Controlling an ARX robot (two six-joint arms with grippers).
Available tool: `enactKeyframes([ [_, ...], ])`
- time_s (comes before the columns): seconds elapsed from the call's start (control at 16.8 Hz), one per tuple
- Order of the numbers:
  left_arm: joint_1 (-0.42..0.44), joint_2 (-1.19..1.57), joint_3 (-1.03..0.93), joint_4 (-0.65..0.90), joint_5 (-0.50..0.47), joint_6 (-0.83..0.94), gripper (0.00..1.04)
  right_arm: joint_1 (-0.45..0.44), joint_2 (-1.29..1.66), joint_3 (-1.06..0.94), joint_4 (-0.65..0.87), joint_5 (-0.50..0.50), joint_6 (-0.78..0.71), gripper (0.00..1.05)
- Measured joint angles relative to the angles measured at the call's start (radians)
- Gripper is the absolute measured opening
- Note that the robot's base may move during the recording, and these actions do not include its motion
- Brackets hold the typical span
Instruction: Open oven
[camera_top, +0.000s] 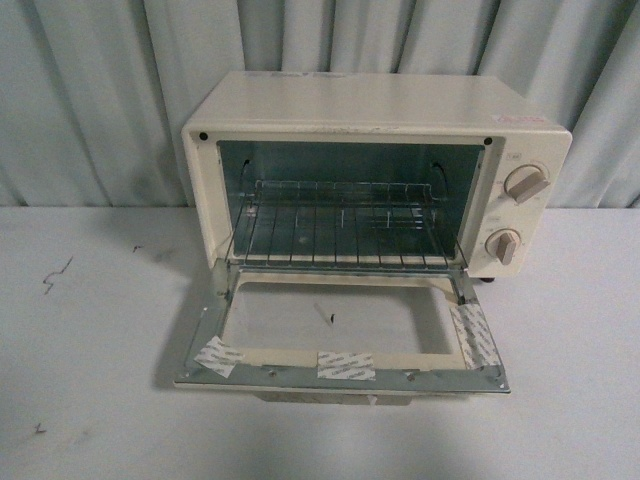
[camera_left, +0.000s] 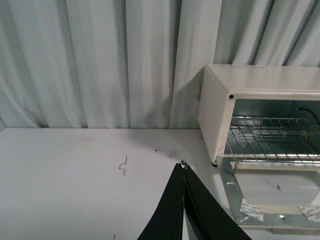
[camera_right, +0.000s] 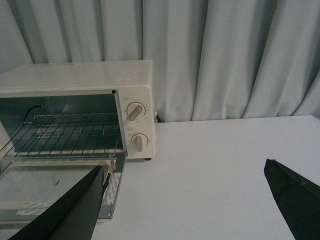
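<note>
The cream-white oven (camera_top: 370, 110) stands at the back middle of the table with its glass door (camera_top: 340, 365) folded flat down toward me. The wire rack (camera_top: 340, 235) inside shows, and two round knobs (camera_top: 525, 184) sit on its right face. Neither arm appears in the front view. In the left wrist view my left gripper (camera_left: 183, 165) is shut on nothing, out over bare table to the left of the oven (camera_left: 220, 100). In the right wrist view my right gripper (camera_right: 185, 167) is wide open and empty, over the table to the right of the oven (camera_right: 80, 80).
Pale pleated curtains (camera_top: 100, 90) close off the back of the white table (camera_top: 90, 380). Small dark marks (camera_top: 55, 275) dot the table on the left. Pieces of white tape (camera_top: 345, 364) stick to the lowered door's metal frame.
</note>
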Motion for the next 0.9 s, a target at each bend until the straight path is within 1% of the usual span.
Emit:
enactKeyframes([
  [0.6, 0.001, 0.000, -0.006, -0.004, 0.003, 0.000, 0.02, 0.000, 0.000, 0.000, -0.002, 0.000, 0.000, 0.98],
  [0.72, 0.001, 0.000, -0.006, -0.004, 0.003, 0.000, 0.31, 0.000, 0.000, 0.000, -0.002, 0.000, 0.000, 0.98],
  [0.78, 0.001, 0.000, -0.006, -0.004, 0.003, 0.000, 0.44, 0.000, 0.000, 0.000, -0.002, 0.000, 0.000, 0.98],
  [0.9, 0.001, 0.000, -0.006, -0.004, 0.003, 0.000, 0.74, 0.000, 0.000, 0.000, -0.002, 0.000, 0.000, 0.98],
])
